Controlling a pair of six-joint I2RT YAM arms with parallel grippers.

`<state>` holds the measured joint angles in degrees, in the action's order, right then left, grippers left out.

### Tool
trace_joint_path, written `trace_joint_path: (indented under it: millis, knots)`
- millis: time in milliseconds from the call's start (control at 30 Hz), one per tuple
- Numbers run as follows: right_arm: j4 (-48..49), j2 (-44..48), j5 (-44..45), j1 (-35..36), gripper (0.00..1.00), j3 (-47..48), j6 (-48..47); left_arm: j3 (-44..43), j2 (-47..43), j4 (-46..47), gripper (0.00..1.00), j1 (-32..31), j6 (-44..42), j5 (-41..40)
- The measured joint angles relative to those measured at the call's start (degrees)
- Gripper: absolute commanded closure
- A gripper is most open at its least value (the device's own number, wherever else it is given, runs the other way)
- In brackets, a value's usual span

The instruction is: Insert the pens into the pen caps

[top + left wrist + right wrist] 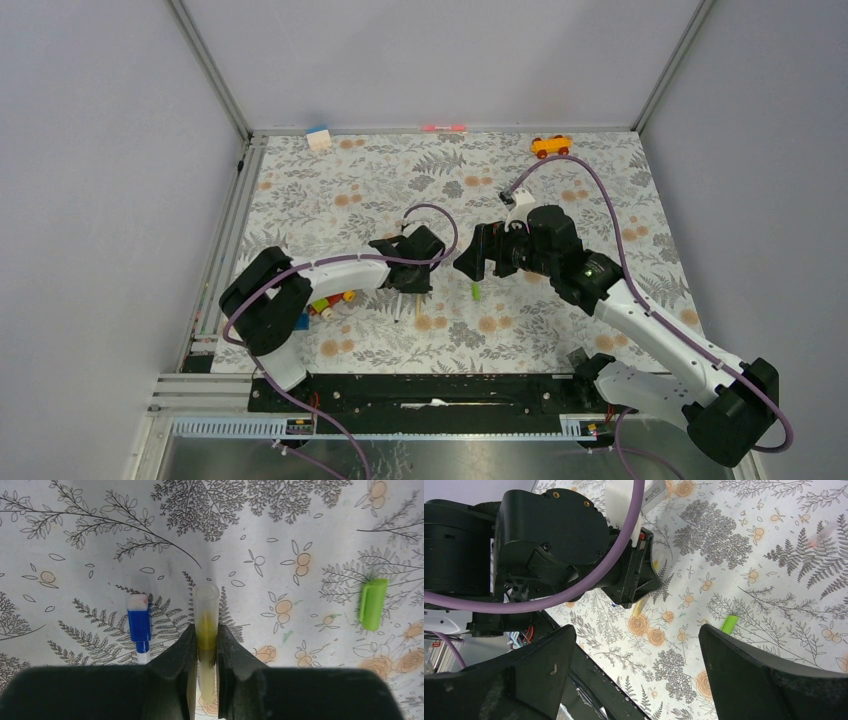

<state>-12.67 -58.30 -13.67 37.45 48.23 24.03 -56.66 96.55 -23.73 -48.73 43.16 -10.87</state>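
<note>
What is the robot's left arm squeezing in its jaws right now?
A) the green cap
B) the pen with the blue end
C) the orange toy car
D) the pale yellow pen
D: in the left wrist view the jaws pinch the pale yellow pen, while the green cap and the blue-ended pen lie untouched on either side.

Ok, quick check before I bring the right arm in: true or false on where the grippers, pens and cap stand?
1. The left gripper is shut on the pale yellow pen. True.
2. The lime green cap lies loose on the table. True.
3. The right gripper grips that cap. False: it is open and holds nothing.
4. The blue-ended pen is also in the left gripper. False: it lies on the table beside the held pen.
</note>
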Motion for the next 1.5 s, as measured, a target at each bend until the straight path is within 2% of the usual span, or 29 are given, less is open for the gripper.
trace_joint_path:
  millis: [167,467,867,933,1100,1500]
  knots:
    - [-0.2,0.1,1.0,0.0,0.00,-0.4,0.2,0.0,0.8,-0.4,0.89,0.0,0.3,-0.7]
    - [-0.4,0.8,1.2,0.0,0.00,-0.5,0.2,-0.3,1.5,-0.3,0.64,0.0,1.1,-1.3]
    - [-0.4,2.9,3.7,0.0,0.00,-1.4,0.3,-0.2,-0.5,0.8,0.47,-0.4,1.2,-1.3]
    - [-0.4,3.4,4.7,0.0,0.00,-1.5,0.5,0.2,-2.7,1.4,0.42,-0.4,0.7,-1.2]
    - [-0.4,4.9,7.7,0.0,0.00,-1.6,1.3,2.8,-12.5,4.0,0.03,-0.7,-1.1,-1.4]
    - [1.4,12.2,14.2,0.0,0.00,-4.3,1.9,6.3,-38.1,3.6,0.01,-0.7,-8.2,-6.0]
